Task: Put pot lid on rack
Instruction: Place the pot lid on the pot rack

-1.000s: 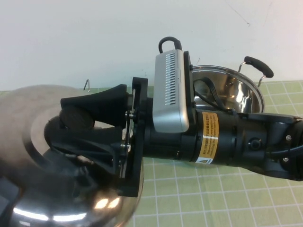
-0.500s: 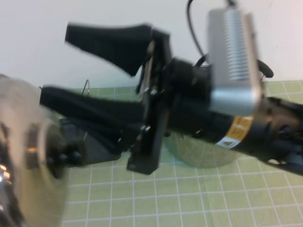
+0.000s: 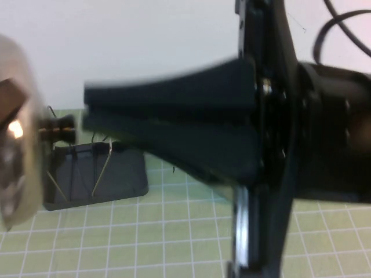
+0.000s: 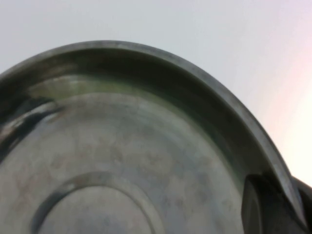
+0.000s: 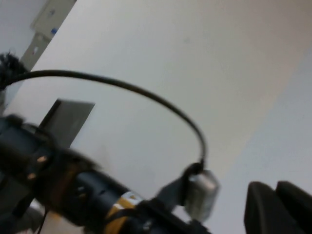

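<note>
Stage of the task: the round, domed, shiny stainless-steel pot lid [image 3: 14, 153] with a black knob [image 3: 62, 128] at its centre is lifted clear of the table and turned on edge at the left margin of the high view, knob pointing toward the right. It is not yet on the small dark rectangular plastic rack [image 3: 124, 174], which lies flat on the green gridded mat [image 3: 174, 231] just beside and below the lid. Judged from this, lifting and tilting are done; lowering the rim between the thin V-shaped wire uprights [image 3: 104, 165] and letting go remain.

Left gripper [image 4: 273, 204]: seen only in the left wrist view, fingers closed together at the lid's rim, with the brushed, faintly ringed underside of the lid filling that view; it appears to carry the lid.

Right gripper [image 3: 93, 107]: raised high and close to the camera in the high view, its long black tapering fingers pressed together with nothing between them, tips pointing toward the knob but apart from it. The right wrist view shows only wall, a cable and part of an arm.

Surfaces: mirror-bright curved steel, matte black plastic, slender springy wire
</note>
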